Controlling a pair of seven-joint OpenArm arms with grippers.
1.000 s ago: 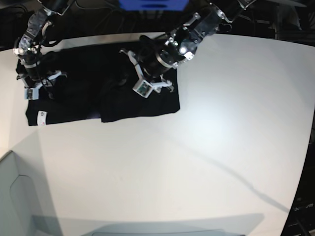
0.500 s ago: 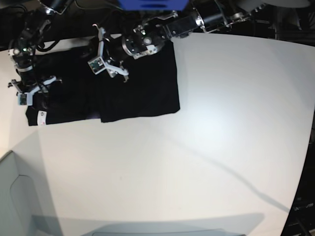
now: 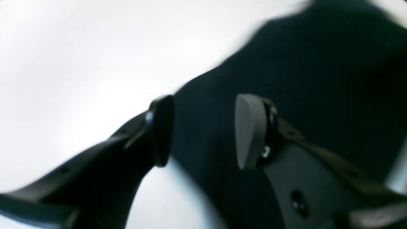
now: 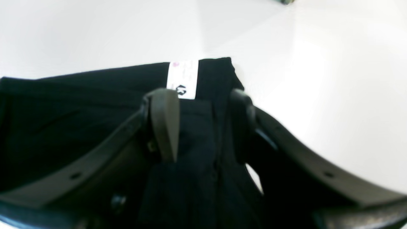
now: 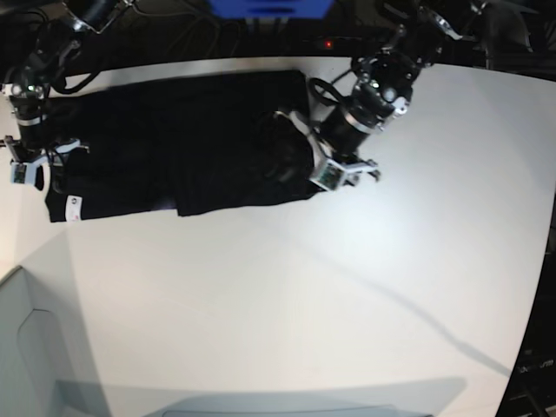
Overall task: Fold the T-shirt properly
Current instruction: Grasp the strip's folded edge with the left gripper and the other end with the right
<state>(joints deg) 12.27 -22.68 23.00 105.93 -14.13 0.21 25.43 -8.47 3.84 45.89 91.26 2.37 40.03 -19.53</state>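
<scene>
The large black cloth T-shirt (image 5: 182, 143) is spread at the far left of the white table (image 5: 347, 295). Left gripper (image 3: 203, 130) and right gripper (image 4: 203, 124) are held apart over cloth, nothing pinched. A single-layer grab could undo the fold.

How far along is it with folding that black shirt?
Partly done, I'd say. The T-shirt lies flat as a wide black rectangle on the table, sleeves seemingly tucked in. Both arms hover at its ends with jaws open, gripping nothing: the right gripper near the white tag, the left gripper over the opposite edge. Folding it smaller remains.
</scene>
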